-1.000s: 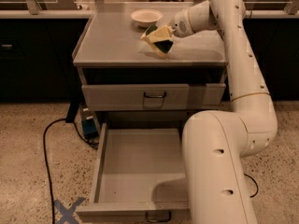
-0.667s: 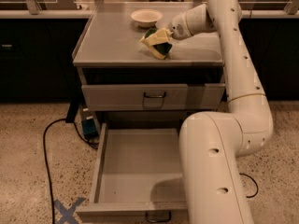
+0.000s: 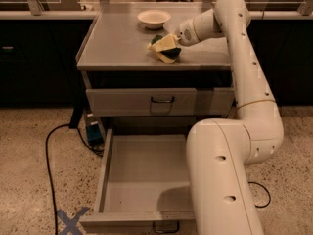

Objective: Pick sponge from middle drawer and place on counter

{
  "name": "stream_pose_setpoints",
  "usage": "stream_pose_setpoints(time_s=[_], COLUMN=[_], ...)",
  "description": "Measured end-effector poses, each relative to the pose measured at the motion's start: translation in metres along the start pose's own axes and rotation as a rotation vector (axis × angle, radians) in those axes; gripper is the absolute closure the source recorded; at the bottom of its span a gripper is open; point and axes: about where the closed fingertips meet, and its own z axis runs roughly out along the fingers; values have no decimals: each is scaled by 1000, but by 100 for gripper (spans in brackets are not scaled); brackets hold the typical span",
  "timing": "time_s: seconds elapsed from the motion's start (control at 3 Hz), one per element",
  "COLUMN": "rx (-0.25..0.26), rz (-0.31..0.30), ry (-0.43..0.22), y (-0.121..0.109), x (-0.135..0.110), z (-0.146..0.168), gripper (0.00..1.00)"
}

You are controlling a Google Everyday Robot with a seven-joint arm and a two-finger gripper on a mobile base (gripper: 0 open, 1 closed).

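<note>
The sponge (image 3: 165,49) sits tilted at upper centre of the frame, on or just above the counter (image 3: 117,45). The gripper (image 3: 173,41) is against its right side; we cannot tell how far it is open or whether it grips. We judge the placing step is in hand, so the next move calls for letting go and lifting clear. The bowl (image 3: 153,18) stands near, up-left; open counter lies leftward, and its front edge is close. The middle drawer (image 3: 144,173) stands pulled out at the bottom of the frame.

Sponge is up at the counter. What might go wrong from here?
Whether the gripper grips the sponge tilted at the counter is unclear; released like that, it may tumble. The bowl sits close behind, so a sweeping retreat might knock it. The middle drawer stands open beside the arm, and turning could bump it.
</note>
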Motion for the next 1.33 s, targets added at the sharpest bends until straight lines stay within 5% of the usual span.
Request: stream_pose_setpoints(time_s=[1.33], rx=[0], rz=[0], ry=[0], y=[0], x=[0], z=[0], gripper=[0])
